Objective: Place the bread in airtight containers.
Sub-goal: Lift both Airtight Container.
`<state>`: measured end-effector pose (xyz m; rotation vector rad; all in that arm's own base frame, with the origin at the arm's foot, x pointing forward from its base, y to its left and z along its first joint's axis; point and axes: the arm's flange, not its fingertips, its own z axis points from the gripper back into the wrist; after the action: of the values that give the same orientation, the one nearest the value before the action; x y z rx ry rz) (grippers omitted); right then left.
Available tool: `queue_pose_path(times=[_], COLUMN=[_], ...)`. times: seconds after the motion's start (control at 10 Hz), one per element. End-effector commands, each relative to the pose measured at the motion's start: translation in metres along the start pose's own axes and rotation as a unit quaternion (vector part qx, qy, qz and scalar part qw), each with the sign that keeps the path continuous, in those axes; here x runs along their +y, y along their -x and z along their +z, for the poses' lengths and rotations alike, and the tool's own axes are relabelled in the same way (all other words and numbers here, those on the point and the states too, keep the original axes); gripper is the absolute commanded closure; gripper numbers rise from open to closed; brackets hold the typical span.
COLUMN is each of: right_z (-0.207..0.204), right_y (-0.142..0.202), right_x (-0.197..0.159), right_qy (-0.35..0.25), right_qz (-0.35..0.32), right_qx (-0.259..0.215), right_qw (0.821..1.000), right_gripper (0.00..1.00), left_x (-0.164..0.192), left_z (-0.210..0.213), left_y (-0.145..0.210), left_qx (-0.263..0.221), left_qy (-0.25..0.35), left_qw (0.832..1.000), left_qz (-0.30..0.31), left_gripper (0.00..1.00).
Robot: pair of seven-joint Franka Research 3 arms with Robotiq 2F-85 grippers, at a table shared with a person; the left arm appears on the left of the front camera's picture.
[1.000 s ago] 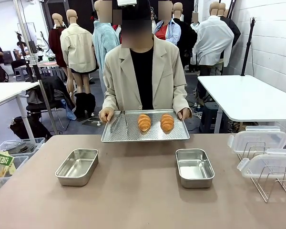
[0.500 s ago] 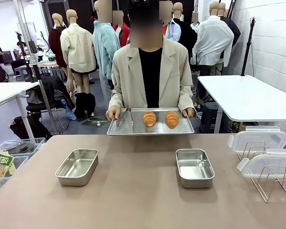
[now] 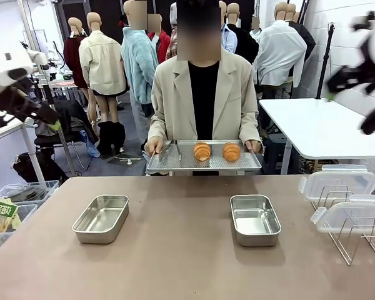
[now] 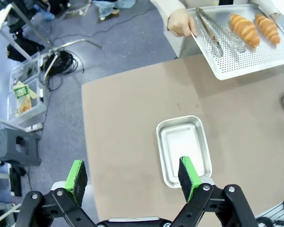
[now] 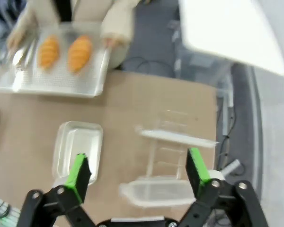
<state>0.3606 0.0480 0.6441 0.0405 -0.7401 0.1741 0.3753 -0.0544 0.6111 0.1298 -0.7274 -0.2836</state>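
— Left gripper (image 4: 131, 166) stands with jaws spread and nothing between them, and right gripper (image 5: 137, 165) is the same. I have both high up, well back from the tray (image 3: 203, 167). Do you see it too?

— Yes. Why so high?

— I think it is because a person carries the tray, one hand (image 3: 154, 147) at each short end, in the air beyond the far edge of the table (image 3: 187, 262). Both pieces of bread (image 3: 202, 150) lie on it side by side, with tongs (image 3: 169, 152) just beside them. The two airtight containers (image 3: 101, 218) wait open on my side of the tray. Their lids (image 3: 337, 184) lean on a wire rack (image 3: 356, 240), well apart from it.

— What differs from one second ago?

— The tray is now higher and a little more to the right in the front view, and my arms appear at the upper corners.
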Motion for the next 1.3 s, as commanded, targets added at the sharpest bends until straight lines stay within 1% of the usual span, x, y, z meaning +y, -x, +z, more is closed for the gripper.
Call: queue_pose_path(times=[0.0,0.1,0.2,0.3,0.4,0.5,0.6,0.7,0.8,0.9,1.0,1.1,1.2], right_z=[-0.035,-0.056,-0.015,-0.015,-0.015,-0.035,-0.061,-0.089,-0.120,-0.156,-0.187,-0.212,-0.228], right_y=[-0.003,0.007,0.001,0.001,0.001,0.004,0.013,0.022,0.032,0.045,0.059,0.077,0.087], right_x=[0.037,0.053,0.038,0.038,0.038,0.057,0.071,0.087,0.100,0.111,0.115,0.114,0.110], right_qy=[-0.013,0.009,-0.015,-0.015,-0.015,-0.011,0.001,0.014,0.012,0.024,0.026,0.045,0.043], right_qz=[-0.041,-0.072,-0.005,-0.005,-0.005,-0.020,-0.011,-0.001,0.004,0.001,0.000,-0.010,-0.011], right_qx=[0.083,0.103,0.037,0.037,0.037,0.066,0.113,0.127,0.148,0.174,0.202,0.222,0.242], right_qw=[0.996,0.992,0.999,0.999,0.999,0.998,0.994,0.992,0.989,0.985,0.979,0.974,0.969], right_gripper=[0.00,0.00,0.00,0.00,0.00,0.00,0.00,0.00,0.00,0.00,0.00,0.00,0.00], left_x=[0.002,0.000,0.000,0.000,-0.004,0.000,0.000,-0.001,-0.003,-0.003,-0.002,-0.006,-0.010], left_z=[-0.024,0.000,0.000,0.000,-0.014,-0.018,-0.050,-0.079,-0.108,-0.135,-0.157,-0.175,-0.191], left_y=[0.003,0.000,0.000,0.000,0.000,0.007,0.011,0.016,0.023,0.030,0.038,0.049,0.059], left_qx=[0.005,0.000,0.000,0.000,0.006,0.023,0.047,0.071,0.096,0.123,0.137,0.157,0.160], left_qy=[0.010,0.000,0.000,0.000,0.004,-0.009,0.031,0.047,0.055,0.070,0.078,0.085,0.084], left_qw=[0.997,1.000,1.000,1.000,1.000,0.998,0.995,0.991,0.986,0.981,0.977,0.971,0.969], left_qz=[0.071,0.000,0.000,0.000,0.021,0.060,0.085,0.101,0.125,0.135,0.145,0.159,0.172], left_gripper=[0.00,0.00,0.00,0.00,0.00,0.00,0.00,0.00,0.00,0.00,0.00,0.00,0.00])
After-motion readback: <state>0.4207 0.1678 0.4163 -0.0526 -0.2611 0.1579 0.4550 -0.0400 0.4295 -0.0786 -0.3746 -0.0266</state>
